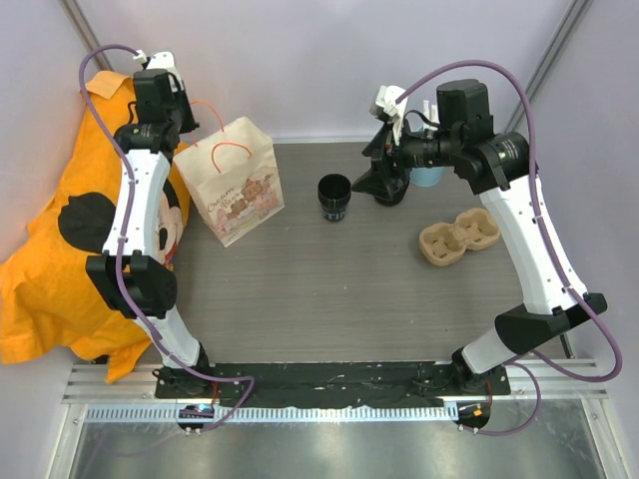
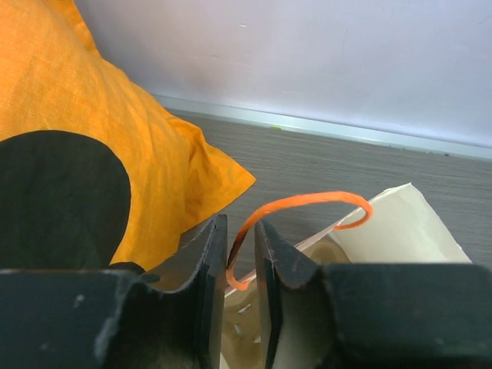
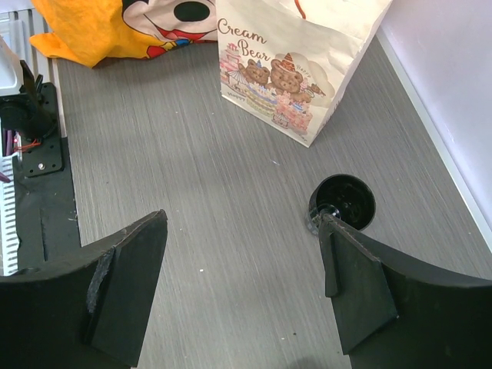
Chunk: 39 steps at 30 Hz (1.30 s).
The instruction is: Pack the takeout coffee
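Note:
A black takeout coffee cup (image 1: 334, 197) stands open-topped on the grey table, right of the paper bag (image 1: 237, 180). My right gripper (image 1: 389, 183) hovers just right of the cup. In the right wrist view that gripper (image 3: 242, 231) is wide open and empty, and its right fingertip (image 3: 338, 238) overlaps the near rim of the cup (image 3: 344, 201). My left gripper (image 1: 188, 122) is at the bag's top left corner. In the left wrist view its jaws (image 2: 241, 250) stand slightly apart, with the bag's orange handle (image 2: 300, 201) running loosely between them above the open bag (image 2: 400, 223).
A tan pulp cup tray (image 1: 457, 237) lies to the right. A light blue cup (image 1: 429, 178) sits behind the right wrist. An orange cartoon-print cloth (image 1: 60, 249) covers the left side, against the bag. White walls close off the back.

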Tool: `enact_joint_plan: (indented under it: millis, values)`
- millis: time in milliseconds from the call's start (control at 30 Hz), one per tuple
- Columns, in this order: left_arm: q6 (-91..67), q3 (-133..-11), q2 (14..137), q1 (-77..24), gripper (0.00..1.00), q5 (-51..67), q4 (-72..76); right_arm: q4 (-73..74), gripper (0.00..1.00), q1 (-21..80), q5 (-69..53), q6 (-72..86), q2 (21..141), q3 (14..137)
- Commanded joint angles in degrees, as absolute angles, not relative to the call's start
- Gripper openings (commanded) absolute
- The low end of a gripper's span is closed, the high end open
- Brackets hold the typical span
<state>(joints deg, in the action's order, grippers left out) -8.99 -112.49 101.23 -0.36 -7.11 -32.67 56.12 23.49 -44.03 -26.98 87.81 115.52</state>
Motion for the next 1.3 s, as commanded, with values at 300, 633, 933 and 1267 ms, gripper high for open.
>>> enact_joint_plan:
  millis: [300, 633, 933, 1267]
  values:
    - [-10.0, -114.7, 98.9, -0.3, 0.56, -6.1, -28.3, 53.5, 0.84, 23.2, -44.1, -26.3, 87.7, 115.4]
    - [-10.9, -112.9, 93.3, -0.3, 0.83, -4.0, -29.3, 51.3, 0.86, 23.1, -41.6, -24.2, 87.8, 114.6]
    - [-11.8, -115.8, 88.1, -0.3, 1.00, -0.4, -33.7, 43.4, 0.93, 22.9, -29.3, -16.2, 89.3, 113.0]
    - [-8.1, -118.0, 82.4, -0.3, 1.00, 23.9, -41.4, 35.7, 0.89, 22.9, -11.2, -12.8, 94.7, 110.0]
